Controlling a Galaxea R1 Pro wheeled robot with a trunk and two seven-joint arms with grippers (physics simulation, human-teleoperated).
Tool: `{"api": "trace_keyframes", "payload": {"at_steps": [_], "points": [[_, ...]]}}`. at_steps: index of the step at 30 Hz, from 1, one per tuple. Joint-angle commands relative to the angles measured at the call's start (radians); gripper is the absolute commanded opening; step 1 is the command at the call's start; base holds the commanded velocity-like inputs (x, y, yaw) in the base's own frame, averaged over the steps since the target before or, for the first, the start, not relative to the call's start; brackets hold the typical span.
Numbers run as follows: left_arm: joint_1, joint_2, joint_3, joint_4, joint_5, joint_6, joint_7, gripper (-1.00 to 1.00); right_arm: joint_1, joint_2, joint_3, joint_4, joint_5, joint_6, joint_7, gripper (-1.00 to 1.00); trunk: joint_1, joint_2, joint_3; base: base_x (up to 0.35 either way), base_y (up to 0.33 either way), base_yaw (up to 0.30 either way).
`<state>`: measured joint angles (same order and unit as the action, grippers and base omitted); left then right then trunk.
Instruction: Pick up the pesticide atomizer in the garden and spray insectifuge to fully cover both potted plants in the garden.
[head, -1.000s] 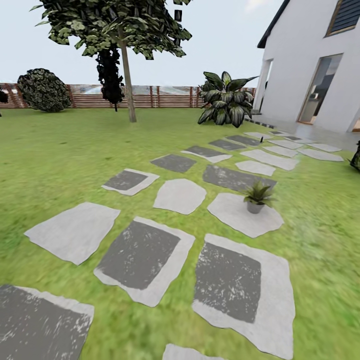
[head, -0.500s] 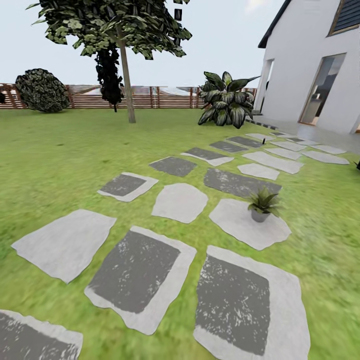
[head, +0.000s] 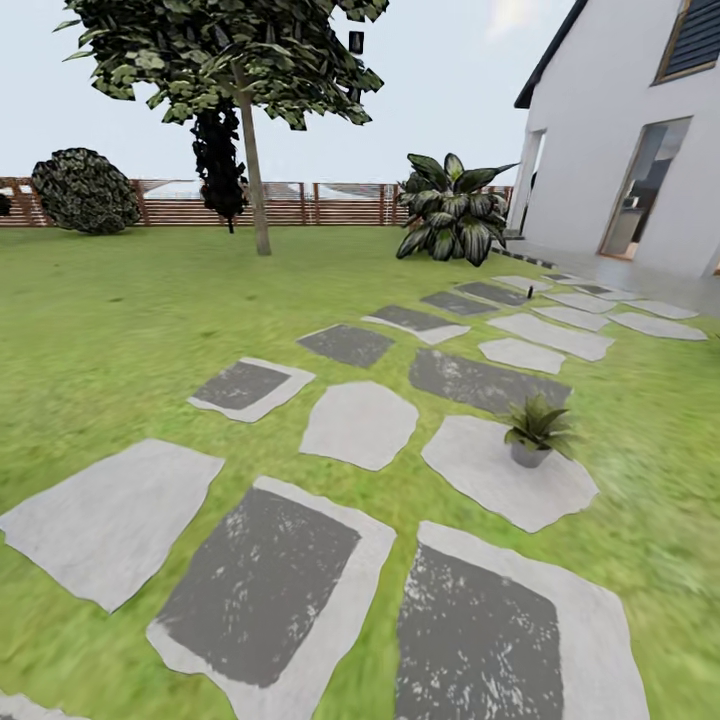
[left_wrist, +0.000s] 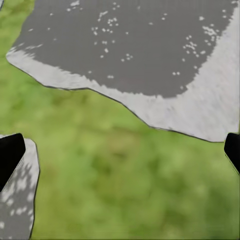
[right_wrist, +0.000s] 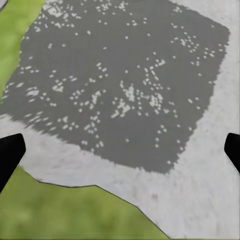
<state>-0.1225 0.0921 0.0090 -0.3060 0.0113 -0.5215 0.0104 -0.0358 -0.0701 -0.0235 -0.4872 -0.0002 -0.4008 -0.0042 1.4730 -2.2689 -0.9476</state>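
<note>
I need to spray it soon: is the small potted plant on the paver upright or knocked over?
Upright. The potted plant stands on a pale stone paver, pot down and leaves fanning upward.

L gripper (left_wrist: 120, 152): both dark fingertips (left_wrist: 10, 155) sit at opposite edges of the L wrist view, jaws spread wide, nothing btwn them. R gripper (right_wrist: 120, 152): same, fingertips (right_wrist: 10, 152) far apart at frame edges, jaws wide, nothing held. Both point down at the ground.
</note>
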Motion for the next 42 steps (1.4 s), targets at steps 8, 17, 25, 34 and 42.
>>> {"api": "trace_keyframes", "payload": {"at_steps": [8,17,25,34,42], "points": [[-0.001,0.0,0.0,0.001,0.001,-0.003,0.001,1.0,-0.001,0.001,0.001,0.001,0.0,-0.004,0.0,1.0,0.001,0.0,-0.001,0.34,0.003,0.0],[-0.001,0.0,0.0,0.001,0.0,-0.003,0.001,1.0,-0.001,0.001,0.003,0.001,0.0,-0.004,0.0,1.0,0.001,0.0,-0.001,0.34,0.081,0.0],[-0.002,0.0,0.0,0.001,0.0,-0.003,0.001,1.0,-0.001,0.001,0.003,0.001,0.0,-0.004,0.0,1.0,0.001,0.0,-0.001,0.34,0.094,0.0],[-0.002,0.0,0.0,0.001,0.0,-0.003,0.001,1.0,-0.001,0.001,0.004,0.001,0.0,-0.004,0.0,1.0,0.001,0.0,-0.001,0.34,0.052,0.0],[-0.001,0.0,0.0,0.001,0.0,-0.003,0.001,1.0,-0.001,0.001,0.004,0.001,0.0,-0.004,0.0,1.0,0.001,0.0,-0.001,0.34,0.003,0.0]]}}
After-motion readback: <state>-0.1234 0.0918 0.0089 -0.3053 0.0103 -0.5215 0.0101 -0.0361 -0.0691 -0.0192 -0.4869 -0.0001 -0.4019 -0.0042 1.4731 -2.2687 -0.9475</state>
